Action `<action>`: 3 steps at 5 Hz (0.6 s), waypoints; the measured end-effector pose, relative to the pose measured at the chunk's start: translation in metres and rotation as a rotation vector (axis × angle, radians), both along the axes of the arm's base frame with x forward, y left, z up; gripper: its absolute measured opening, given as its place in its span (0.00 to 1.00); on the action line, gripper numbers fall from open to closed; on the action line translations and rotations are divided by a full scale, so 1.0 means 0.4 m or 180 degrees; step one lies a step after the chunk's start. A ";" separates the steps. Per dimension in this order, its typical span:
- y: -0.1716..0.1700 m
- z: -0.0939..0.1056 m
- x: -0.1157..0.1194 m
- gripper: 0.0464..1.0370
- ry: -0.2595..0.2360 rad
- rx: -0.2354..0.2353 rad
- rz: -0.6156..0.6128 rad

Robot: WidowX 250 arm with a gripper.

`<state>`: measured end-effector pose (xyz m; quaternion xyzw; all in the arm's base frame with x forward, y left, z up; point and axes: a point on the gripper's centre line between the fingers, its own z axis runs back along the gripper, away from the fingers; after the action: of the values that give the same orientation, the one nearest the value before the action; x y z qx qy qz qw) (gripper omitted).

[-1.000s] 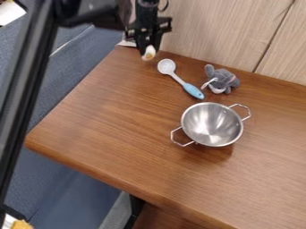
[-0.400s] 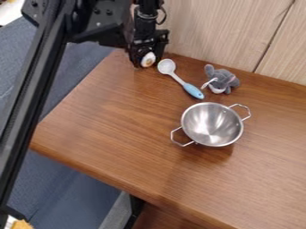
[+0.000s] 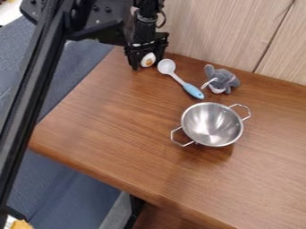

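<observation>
The black gripper (image 3: 146, 65) hangs low over the table's far left corner, its fingers spread open. Between them, at table level, is a small white egg-like piece (image 3: 148, 60) with a yellow-orange patch. Just right of it lies a spoon (image 3: 178, 80) with a pale bowl and a light blue handle slanting down to the right. Farther right sits a grey plush toy (image 3: 222, 80) with a white tag. A shiny metal bowl (image 3: 211, 125) with two wire handles stands upright in front of the toy.
The brown wooden table (image 3: 113, 129) ends at a light wood panel (image 3: 221, 36) behind. A thick black post (image 3: 28, 96) crosses the left side of the view, in front of blue-grey fabric (image 3: 65, 188) beyond the table's edge.
The gripper has come down with the egg-like piece onto the table, and its fingers have spread from close together to apart. The spoon, toy and bowl have stayed put.
</observation>
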<state>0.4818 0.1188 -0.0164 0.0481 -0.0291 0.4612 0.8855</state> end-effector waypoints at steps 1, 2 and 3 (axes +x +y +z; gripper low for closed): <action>-0.009 0.021 -0.010 0.96 -0.0060 0.0030 0.0013; -0.024 0.091 -0.008 0.96 -0.0411 -0.0012 0.0053; -0.025 0.159 -0.018 0.96 -0.0633 0.0037 0.0074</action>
<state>0.4745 0.1087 0.0473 0.0076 -0.1191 0.4737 0.8725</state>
